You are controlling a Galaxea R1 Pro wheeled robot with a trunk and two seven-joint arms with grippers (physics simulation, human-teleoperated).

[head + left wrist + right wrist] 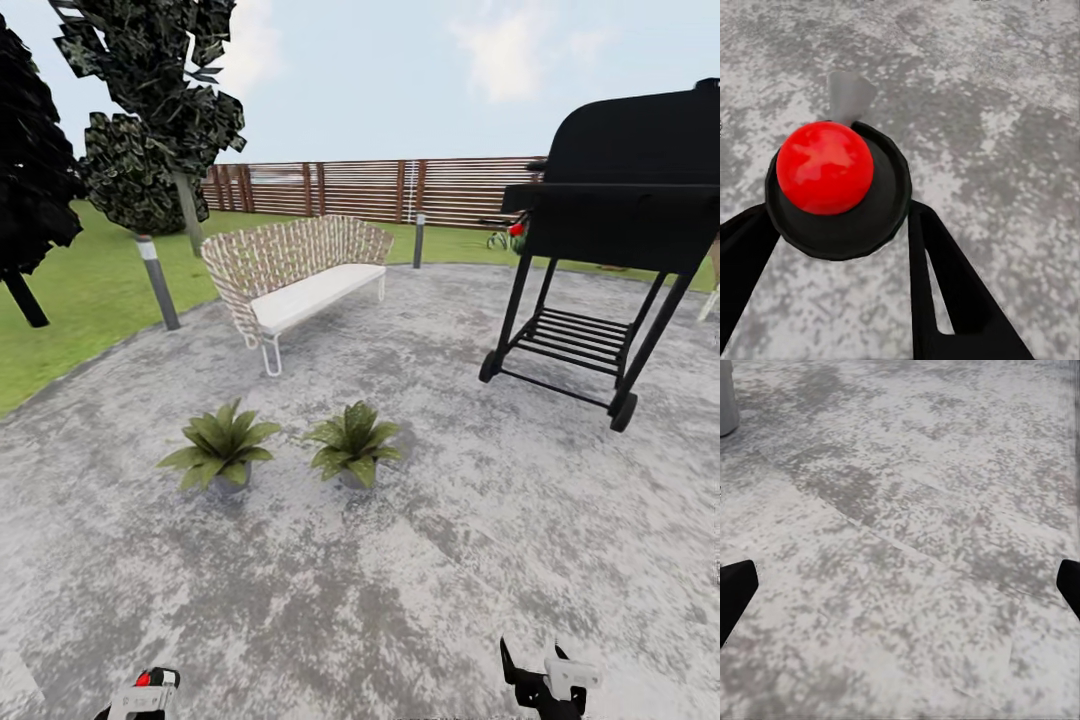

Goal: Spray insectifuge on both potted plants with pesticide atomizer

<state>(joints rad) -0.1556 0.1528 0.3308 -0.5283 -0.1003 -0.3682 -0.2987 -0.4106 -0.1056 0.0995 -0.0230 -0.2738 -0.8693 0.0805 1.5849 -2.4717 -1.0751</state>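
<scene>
Two potted plants stand side by side on the grey paving ahead of me, one (222,447) to the left and one (352,445) to the right, each a rosette of pointed green leaves in a small grey pot. The pesticide atomizer (825,169) is held upright in my left gripper (840,225), whose black fingers (945,277) are shut on its dark body below the red top. In the head view its red tip (143,679) shows at the bottom left, well short of the plants. My right gripper (545,680) is open and empty over bare paving, its fingertips (735,585) spread wide.
A wicker bench (300,275) stands beyond the plants. A black grill (620,220) on wheels is at the right. Grey bollard lamps (158,280) edge the paving, with lawn (80,300), dark trees (150,110) and a slat fence (400,188) behind.
</scene>
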